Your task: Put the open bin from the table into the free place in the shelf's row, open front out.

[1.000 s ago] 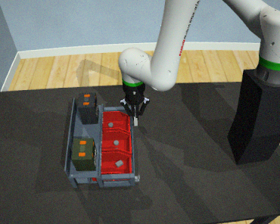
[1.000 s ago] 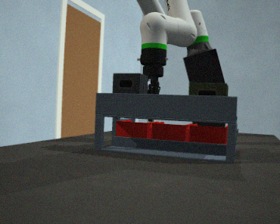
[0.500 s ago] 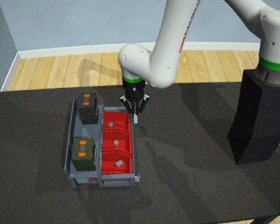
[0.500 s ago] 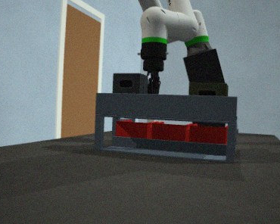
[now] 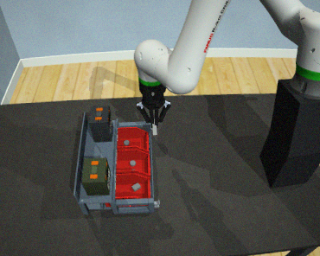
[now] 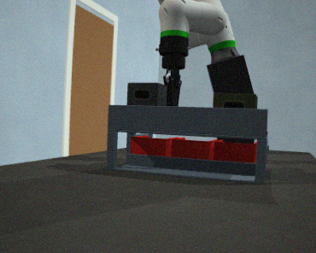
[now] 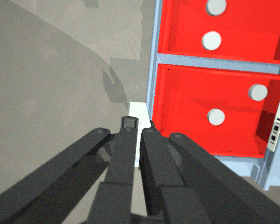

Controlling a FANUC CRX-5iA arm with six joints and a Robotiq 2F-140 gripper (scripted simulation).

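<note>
Three red open bins stand side by side in the grey shelf (image 5: 115, 169): the far one (image 5: 132, 140), the middle one (image 5: 132, 162) and the near one (image 5: 134, 188). Each holds grey parts. In the exterior view the row of bins (image 6: 195, 150) sits level behind the front lip. My gripper (image 5: 154, 125) is shut on a small white piece and hangs just off the shelf's front edge by the far bin. In the wrist view the fingertips (image 7: 136, 122) meet beside the lip, next to a red bin (image 7: 216, 107). The small white piece is held between the tips and sticks out past them.
A dark box (image 5: 99, 123) and an olive box (image 5: 94, 175) stand on the shelf's upper board, seen also in the exterior view as the dark box (image 6: 145, 94) and the olive box (image 6: 235, 100). The robot's black pedestal (image 5: 292, 134) stands at the right.
</note>
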